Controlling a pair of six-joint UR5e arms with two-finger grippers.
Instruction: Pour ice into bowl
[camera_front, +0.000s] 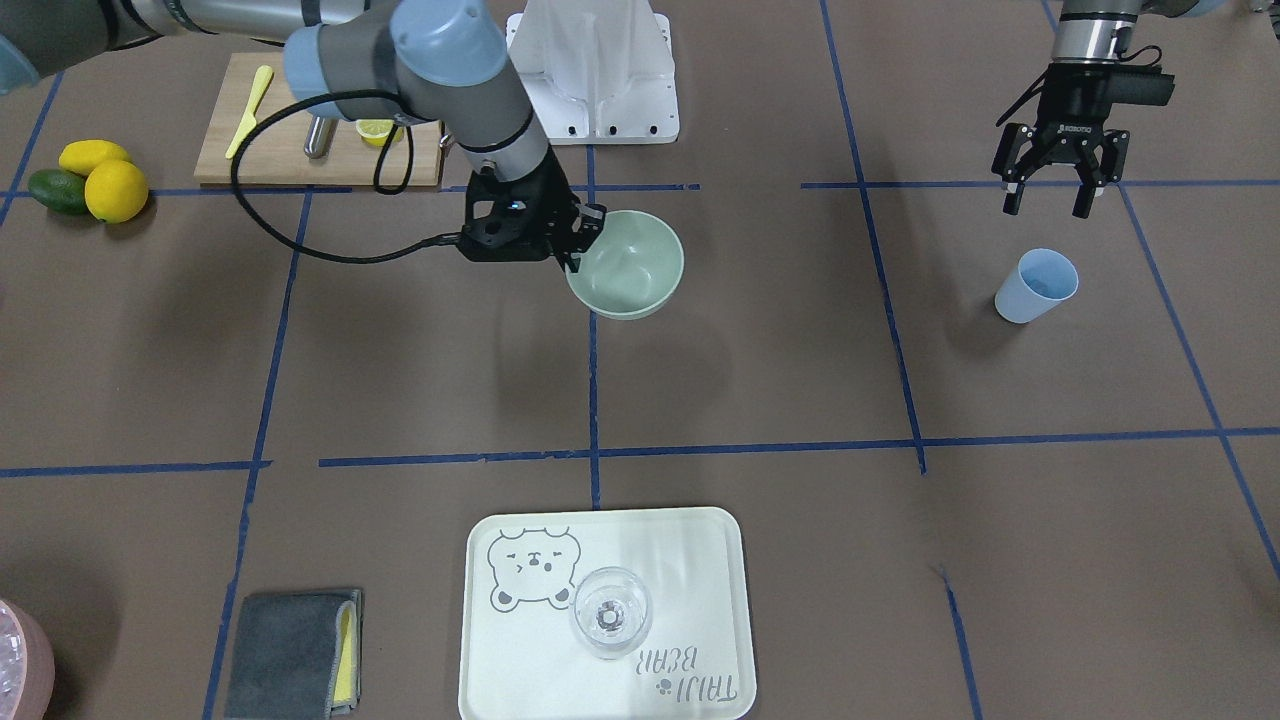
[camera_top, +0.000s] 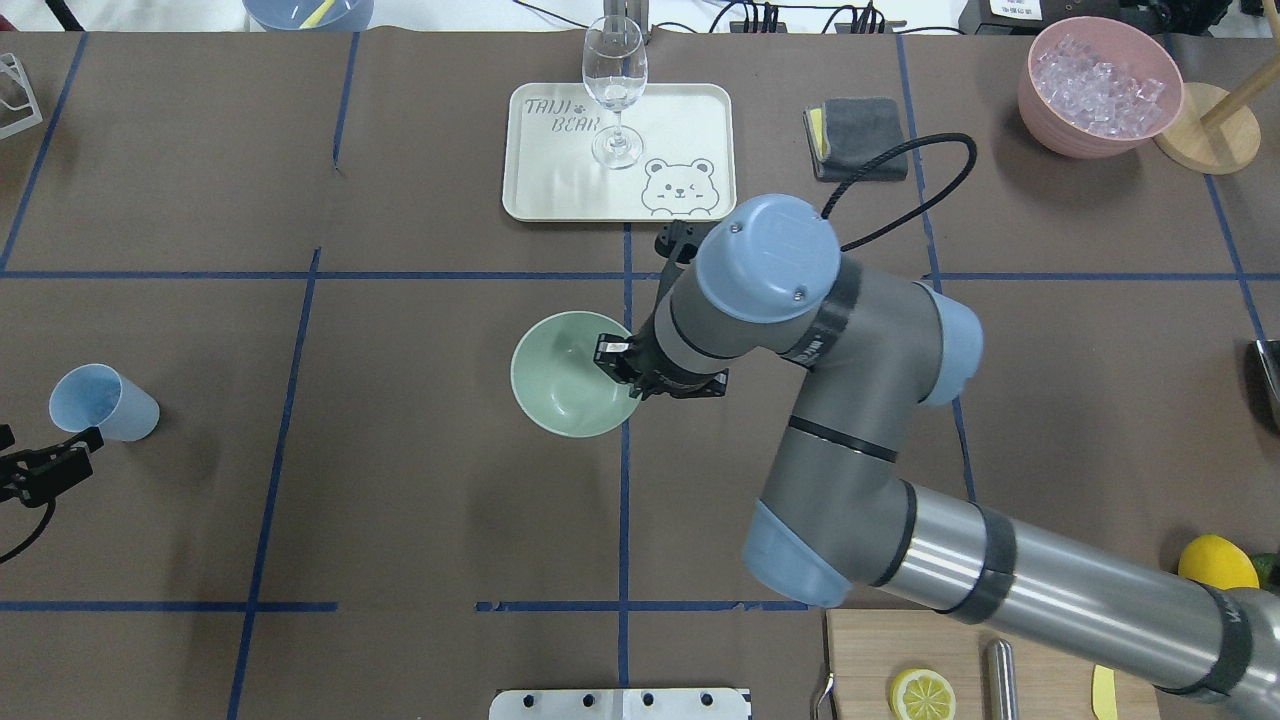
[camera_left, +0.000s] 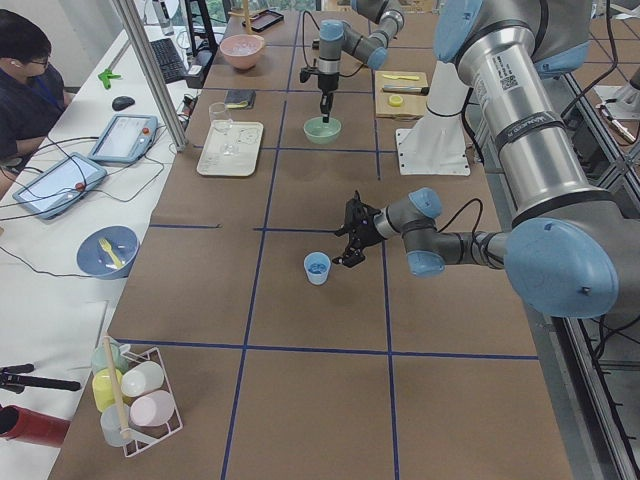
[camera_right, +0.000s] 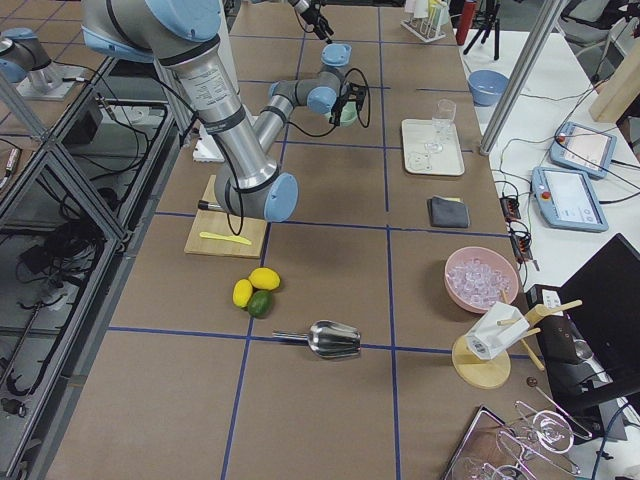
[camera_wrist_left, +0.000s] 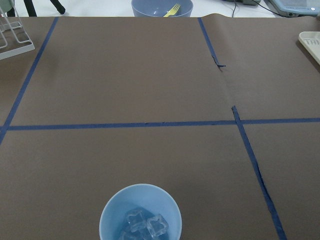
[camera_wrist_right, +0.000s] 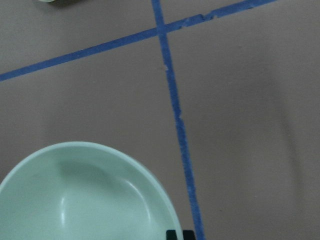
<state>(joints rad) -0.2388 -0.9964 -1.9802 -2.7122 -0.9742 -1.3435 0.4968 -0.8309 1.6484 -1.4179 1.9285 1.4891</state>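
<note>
Ice (camera_wrist_left: 142, 226) lies in blue cup (camera_wrist_left: 111, 216) beside spread left gripper (camera_front: 1046, 207); right gripper (camera_front: 584, 240) tilts at bowl (camera_front: 640, 265) rim, closed on it.

I count one tray (camera_top: 540, 190) with one stemmed glass (camera_top: 614, 80) on it and one grey cloth (camera_top: 865, 135) just beside it. Away from the tray — one sage-green bowl (camera_top: 560, 390), one light blue cup (camera_top: 105, 405) holding about three ice cubes (camera_wrist_left: 145, 225), one pink bowl (camera_top: 1060, 135) heaped past counting, two lemons (camera_front: 115, 190), one half lemon (camera_front: 376, 130).

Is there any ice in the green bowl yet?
No, the green bowl looks empty inside; ice cubes sit in the blue cup.
</note>
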